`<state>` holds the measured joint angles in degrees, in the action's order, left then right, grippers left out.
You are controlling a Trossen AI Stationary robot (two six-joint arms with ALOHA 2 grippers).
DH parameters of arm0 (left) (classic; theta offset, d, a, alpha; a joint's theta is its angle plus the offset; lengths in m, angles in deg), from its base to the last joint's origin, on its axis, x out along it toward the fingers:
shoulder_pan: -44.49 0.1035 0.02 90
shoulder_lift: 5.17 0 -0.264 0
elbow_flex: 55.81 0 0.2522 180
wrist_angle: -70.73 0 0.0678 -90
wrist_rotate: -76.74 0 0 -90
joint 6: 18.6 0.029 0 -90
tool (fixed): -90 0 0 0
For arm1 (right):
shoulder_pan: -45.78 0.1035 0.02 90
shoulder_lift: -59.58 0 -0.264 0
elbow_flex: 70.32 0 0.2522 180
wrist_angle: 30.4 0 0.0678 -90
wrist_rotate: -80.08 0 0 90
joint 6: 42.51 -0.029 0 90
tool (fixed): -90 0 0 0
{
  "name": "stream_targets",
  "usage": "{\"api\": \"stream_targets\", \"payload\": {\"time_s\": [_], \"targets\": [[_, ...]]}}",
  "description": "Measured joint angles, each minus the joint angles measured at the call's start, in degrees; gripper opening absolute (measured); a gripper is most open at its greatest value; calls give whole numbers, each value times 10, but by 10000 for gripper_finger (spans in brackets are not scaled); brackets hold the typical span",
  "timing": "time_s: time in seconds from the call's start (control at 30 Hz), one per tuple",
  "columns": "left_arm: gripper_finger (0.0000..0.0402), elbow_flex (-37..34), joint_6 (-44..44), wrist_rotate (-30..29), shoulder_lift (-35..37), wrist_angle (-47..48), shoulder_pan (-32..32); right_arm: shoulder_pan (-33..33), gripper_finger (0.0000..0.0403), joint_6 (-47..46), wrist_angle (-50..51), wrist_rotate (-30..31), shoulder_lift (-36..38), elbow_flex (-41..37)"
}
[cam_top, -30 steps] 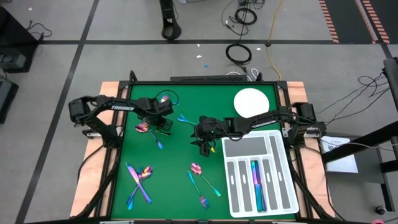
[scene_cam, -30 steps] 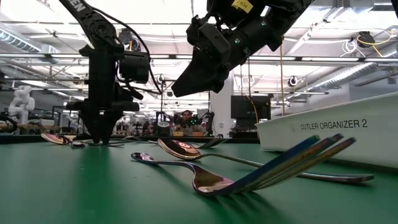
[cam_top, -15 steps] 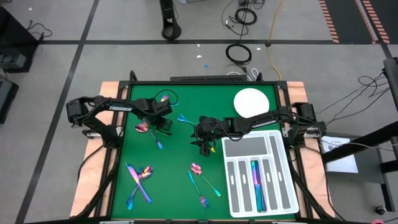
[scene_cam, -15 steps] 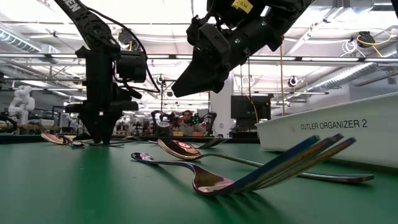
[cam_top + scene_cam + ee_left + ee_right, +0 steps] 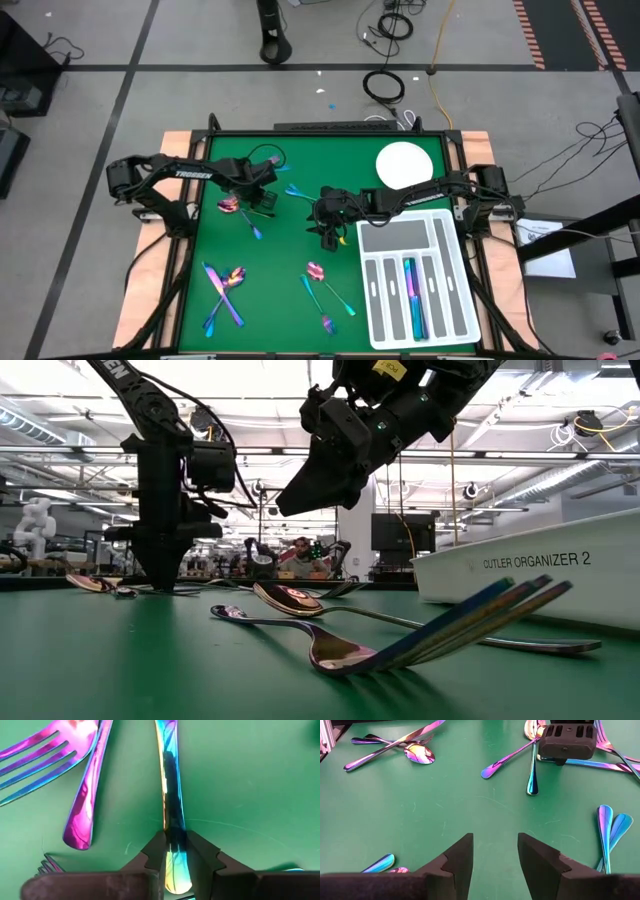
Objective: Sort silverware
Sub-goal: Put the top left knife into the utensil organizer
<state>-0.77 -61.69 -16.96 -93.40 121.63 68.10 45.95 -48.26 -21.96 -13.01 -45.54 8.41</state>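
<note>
Fingers (image 5: 200, 855) of the left gripper (image 5: 176, 854) pinch the rounded handle end of an iridescent utensil (image 5: 169, 795) that lies flat on the green mat (image 5: 250, 780); its head runs out of the left wrist view. Just beside that handle lie a second rainbow handle (image 5: 87, 800) and a pink fork (image 5: 45, 755), tines fanned. From above, the left gripper (image 5: 258, 190) sits over the cluster of silverware (image 5: 240, 208) in the mat's back-left part.

Right gripper (image 5: 494, 851) hangs above bare mat near the middle, its fingers spread apart with nothing between them; in the high view it is at (image 5: 328, 222), just left of the white cutlery organizer (image 5: 375, 240). That tray already holds a rainbow piece (image 5: 412, 292) in one of its long slots. A round white plate (image 5: 404, 165) sits behind the tray. More silverware lies scattered: crossed pieces (image 5: 224, 292) at front left and a spoon with others (image 5: 325, 290) at front centre.
</note>
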Motion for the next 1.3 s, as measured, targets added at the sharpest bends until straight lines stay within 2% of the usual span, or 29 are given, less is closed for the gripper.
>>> {"api": "stream_targets", "payload": {"time_s": [0.5, 0.9, 0.97, 1.13, 1.3], "targets": [[66, 69, 42, -10, -1, 47, 8, 0, 144, 0, 0, 0, 0, 0], [67, 80, 58, 110, 1, 155, 4, 0, 144, 6, -3, 0, 0, 0], [67, 80, 64, 135, 1, 167, 2, 0, 144, 30, -5, 0, 0, 0], [67, 80, 85, 192, 1, 169, 0, 4, 144, 171, -15, 4, 0, 0], [67, 88, 90, 245, 2, 171, -8, 5, 144, 299, -96, 2, 0, 0]]}}
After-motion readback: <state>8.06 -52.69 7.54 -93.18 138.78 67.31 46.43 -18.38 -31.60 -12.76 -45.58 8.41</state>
